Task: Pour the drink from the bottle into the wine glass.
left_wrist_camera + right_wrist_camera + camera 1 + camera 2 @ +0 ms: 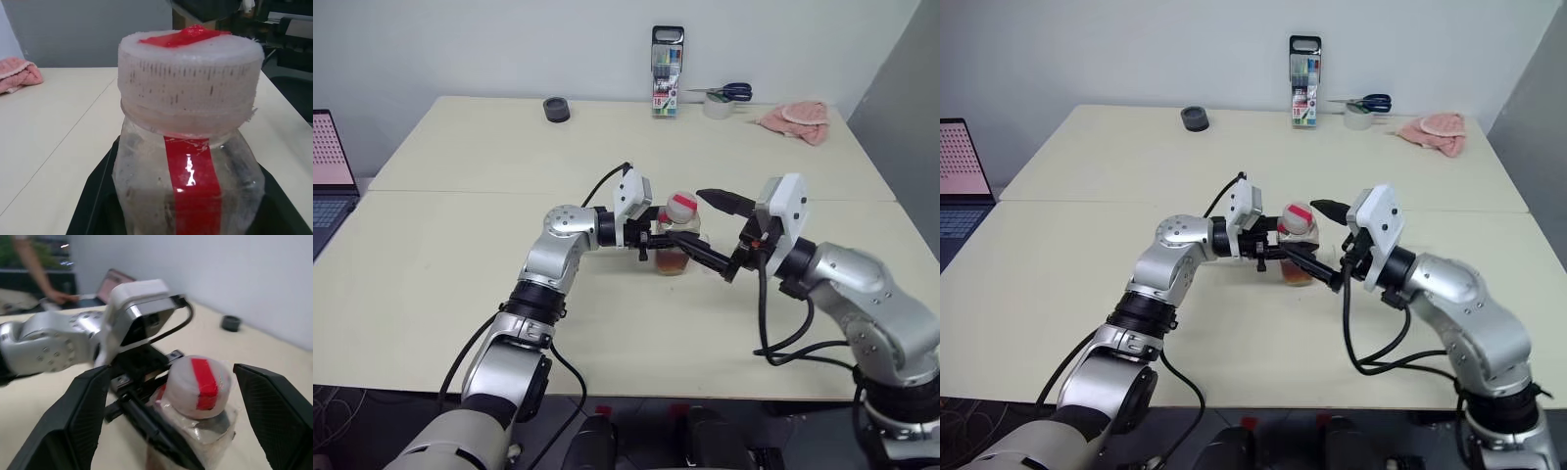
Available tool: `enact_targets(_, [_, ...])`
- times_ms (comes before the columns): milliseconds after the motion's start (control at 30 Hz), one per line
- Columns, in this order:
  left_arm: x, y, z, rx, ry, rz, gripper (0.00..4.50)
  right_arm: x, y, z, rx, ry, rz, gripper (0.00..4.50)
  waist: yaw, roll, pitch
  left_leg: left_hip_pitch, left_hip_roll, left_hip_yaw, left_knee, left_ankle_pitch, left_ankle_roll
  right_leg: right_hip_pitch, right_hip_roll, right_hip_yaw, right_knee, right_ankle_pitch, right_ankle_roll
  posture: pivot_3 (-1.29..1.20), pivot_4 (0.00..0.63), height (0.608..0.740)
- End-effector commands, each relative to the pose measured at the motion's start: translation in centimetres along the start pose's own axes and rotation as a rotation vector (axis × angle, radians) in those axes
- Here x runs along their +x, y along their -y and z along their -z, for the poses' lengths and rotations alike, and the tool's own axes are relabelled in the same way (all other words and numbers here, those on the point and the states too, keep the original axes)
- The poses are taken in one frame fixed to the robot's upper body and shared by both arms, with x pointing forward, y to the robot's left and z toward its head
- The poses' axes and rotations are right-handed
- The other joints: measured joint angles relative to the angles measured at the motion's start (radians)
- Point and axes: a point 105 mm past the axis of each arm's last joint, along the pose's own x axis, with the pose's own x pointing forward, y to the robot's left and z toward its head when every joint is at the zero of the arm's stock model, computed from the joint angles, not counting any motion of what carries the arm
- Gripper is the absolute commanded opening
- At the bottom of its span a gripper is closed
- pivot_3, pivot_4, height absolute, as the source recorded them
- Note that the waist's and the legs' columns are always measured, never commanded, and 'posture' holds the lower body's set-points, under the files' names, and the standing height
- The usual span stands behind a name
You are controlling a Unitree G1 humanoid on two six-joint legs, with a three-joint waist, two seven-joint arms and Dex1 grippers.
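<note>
A small clear bottle (676, 235) with a red strip and a white cap (188, 83) stands upright over the table's middle. My left gripper (651, 240) reaches in from the left and is shut on its body. The amber drink (672, 262) fills the bottle's lower part. From the right, my right gripper (171, 369) stands open, one black finger (73, 416) on each side of the cap and apart from it. The wine glass is out of view.
Along the cream table's (460, 284) far edge stand a pack of coloured markers (667, 70), a small black round thing (556, 110), a tape roll with scissors (719, 103) and a pink cloth (797, 117). A laptop (331, 166) sits at the far left.
</note>
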Motion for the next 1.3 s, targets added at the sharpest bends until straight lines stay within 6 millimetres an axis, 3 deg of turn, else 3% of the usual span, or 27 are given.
enact_targets(33, [0.2, -0.5, -2.0, 0.061, 0.048, -0.006, 1.78, 0.7, 0.3, -0.4, -0.055, 0.041, 0.148, 4.26, -0.001, 0.0, 0.0, 0.0, 0.0, 0.0, 0.0, 0.0, 0.0, 0.0, 0.0, 0.0, 0.0, 0.0, 0.0, 0.0, 0.15, 0.74])
enact_targets(333, [0.2, -0.4, -1.9, 0.066, 0.04, 0.001, 1.78, 2.3, 0.1, -0.2, -0.04, 0.08, 0.235, 4.26, -0.002, 0.0, 0.0, -0.001, 0.0, 0.001, 0.0, 0.002, -0.003, -0.001, 0.0, 0.001, 0.0, 0.0, 0.0, 0.0, 0.15, 0.74])
enact_targets(433, [0.2, -0.4, -1.7, 0.066, 0.036, 0.0, 1.78, 2.4, 0.1, -0.2, -0.029, 0.086, 0.236, 3.67, -0.002, 0.0, 0.0, 0.0, 0.0, 0.0, 0.0, 0.002, -0.003, -0.001, 0.0, 0.001, 0.0, 0.0, 0.0, 0.0, 0.15, 0.74])
enact_targets(600, [0.1, -0.3, -1.5, 0.071, 0.029, 0.001, 1.78, 2.4, -0.2, -0.2, -0.007, 0.089, 0.2, 1.92, -0.004, 0.0, 0.0, 0.0, 0.0, 0.001, 0.0, 0.001, -0.002, -0.001, 0.0, 0.001, 0.0, 0.0, 0.0, 0.0, 0.15, 0.74])
enact_targets(633, [0.1, -0.3, -1.5, 0.072, 0.03, 0.0, 1.78, 2.4, -0.4, -0.2, -0.006, 0.092, 0.19, 1.84, -0.005, 0.0, 0.0, 0.0, 0.0, 0.001, 0.0, 0.001, -0.002, -0.001, 0.0, 0.001, 0.0, 0.0, 0.0, 0.0, 0.15, 0.74])
enact_targets(733, [0.1, -0.2, -1.4, 0.073, 0.03, 0.006, 1.78, 2.3, -0.9, -0.3, -0.003, 0.104, 0.138, 1.85, -0.007, 0.0, 0.0, 0.0, 0.0, 0.0, 0.0, 0.001, -0.002, -0.001, 0.0, 0.001, 0.0, 0.0, 0.0, 0.0, 0.15, 0.74])
enact_targets(833, [0.1, 0.1, -1.4, 0.069, 0.031, 0.028, 1.78, 2.1, -2.2, -0.1, -0.041, 0.095, -0.068, 1.85, -0.007, 0.0, 0.0, 0.0, 0.0, 0.001, 0.0, 0.001, -0.001, -0.001, 0.0, 0.001, 0.0, 0.0, 0.0, 0.0, 0.15, 0.74])
enact_targets(967, [0.1, 0.6, -1.3, 0.083, 0.017, 0.082, 1.77, 1.0, -0.8, 0.7, -0.168, -0.047, -0.423, 1.85, -0.01, 0.001, 0.0, 0.0, -0.001, 0.002, 0.001, 0.0, 0.001, 0.0, 0.0, 0.001, -0.001, 0.001, 0.001, 0.0, 0.15, 0.74])
enact_targets(1033, [0.0, 0.6, -1.3, 0.082, 0.019, 0.081, 1.77, 0.8, 0.3, 0.4, -0.066, -0.087, -0.475, 1.85, -0.014, 0.001, 0.0, 0.002, 0.0, 0.001, 0.0, 0.0, 0.001, 0.001, 0.001, 0.0, -0.001, 0.001, 0.0, 0.0, 0.15, 0.74])
enact_targets(1167, [-0.1, 0.5, -1.3, 0.078, 0.029, 0.064, 1.77, 0.5, 0.0, 0.2, -0.023, -0.107, -0.513, 1.85, -0.015, 0.001, 0.0, 0.001, 0.001, 0.001, 0.0, 0.0, 0.001, 0.001, 0.001, 0.0, -0.001, 0.001, 0.0, 0.0, 0.15, 0.74])
enact_targets(1300, [-0.1, 0.4, -1.3, 0.072, 0.033, 0.051, 1.77, 0.8, 1.0, 0.0, -0.08, -0.059, -0.369, 3.26, -0.016, 0.001, 0.0, 0.0, 0.0, 0.001, 0.0, 0.0, 0.001, 0.0, 0.0, 0.001, -0.001, 0.001, 0.0, 0.0, 0.15, 0.74])
